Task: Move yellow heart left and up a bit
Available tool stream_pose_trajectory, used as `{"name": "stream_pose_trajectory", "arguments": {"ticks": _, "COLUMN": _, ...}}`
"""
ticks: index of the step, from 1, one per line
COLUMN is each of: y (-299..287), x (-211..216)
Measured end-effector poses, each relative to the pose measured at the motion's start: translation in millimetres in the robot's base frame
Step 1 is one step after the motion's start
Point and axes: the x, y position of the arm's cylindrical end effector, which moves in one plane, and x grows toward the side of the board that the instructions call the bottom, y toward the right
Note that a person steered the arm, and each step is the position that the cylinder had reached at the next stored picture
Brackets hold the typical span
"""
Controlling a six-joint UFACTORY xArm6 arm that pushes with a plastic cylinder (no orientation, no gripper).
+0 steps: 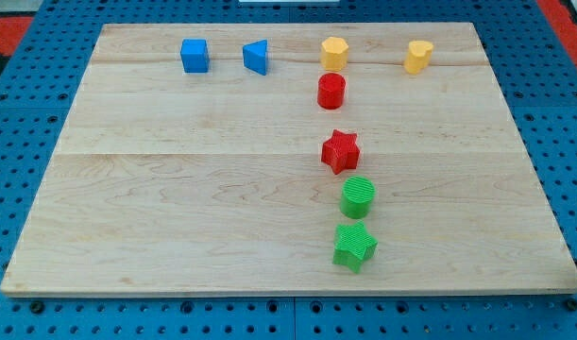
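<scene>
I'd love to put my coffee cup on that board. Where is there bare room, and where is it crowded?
The wooden board is bare below the blue cube and blue triangle, and again right of the column: red cylinder, red star, green cylinder, green star. The top edge is crowded: yellow hexagon, yellow heart. My tip is not visible.

The board [175, 189] is looking like pale wood with fine lines, smooth and not shiny. The green star [354, 246] and green cylinder [358, 196] are showing ribbed plastic sides. My tip is not showing anywhere.
</scene>
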Motion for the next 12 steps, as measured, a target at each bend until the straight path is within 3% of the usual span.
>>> {"name": "stream_pose_trajectory", "arguments": {"ticks": 3, "y": -37.6, "x": -29.0}}
{"name": "stream_pose_trajectory", "arguments": {"ticks": 6, "y": -32.5, "x": -224.4}}
{"name": "stream_pose_trajectory", "arguments": {"ticks": 8, "y": -34.3, "x": -324.2}}
{"name": "stream_pose_trajectory", "arguments": {"ticks": 12, "y": -149.0, "x": -334.0}}
